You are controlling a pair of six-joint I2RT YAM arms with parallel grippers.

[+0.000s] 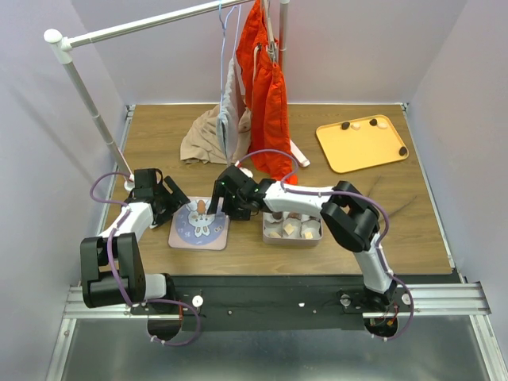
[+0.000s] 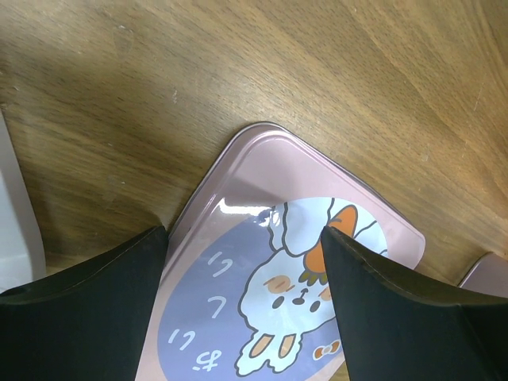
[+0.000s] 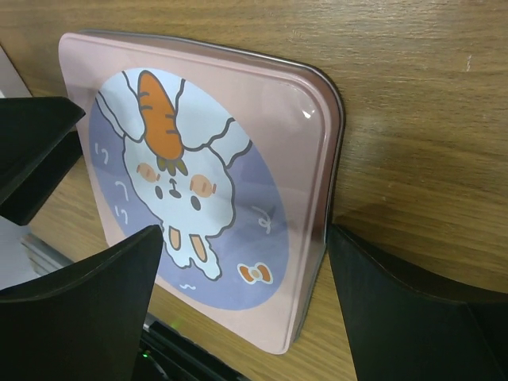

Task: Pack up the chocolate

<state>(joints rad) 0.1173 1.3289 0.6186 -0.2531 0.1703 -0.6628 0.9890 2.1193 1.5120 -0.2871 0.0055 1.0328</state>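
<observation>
The fingers (image 2: 87,309) of my left gripper (image 2: 242,262) stand wide apart and hold nothing. Between them I see the pink lid (image 2: 262,175) with its rabbit-and-carrot print, lying flat on the wooden table (image 2: 317,71). The right gripper (image 3: 246,254) is just as wide open and also has hold of nothing. One of its fingers (image 3: 87,317) hangs over the printed face, and the other stands just beyond the lid's rim, over bare wood. I cannot tell whether any fingertip touches the lid.

From the overhead camera, both arms reach in over the lid, the left from its left side and the right from its right side.

The chocolate is in two places. Some pieces (image 1: 291,229) sit in white paper cups inside a small tin box (image 1: 292,243) just right of the lid, partly under the right arm. The others (image 1: 373,123), dark and cream, lie well apart from that on a yellow tray (image 1: 349,151) at the far right of the table. Four are along the tray's back edge and one dark piece is at its right corner.

Behind the arms stands a white clothes rail (image 1: 143,25) with orange garments (image 1: 266,103) hanging from it. Beige cloth (image 1: 205,139) is bunched on the table at its foot.
</observation>
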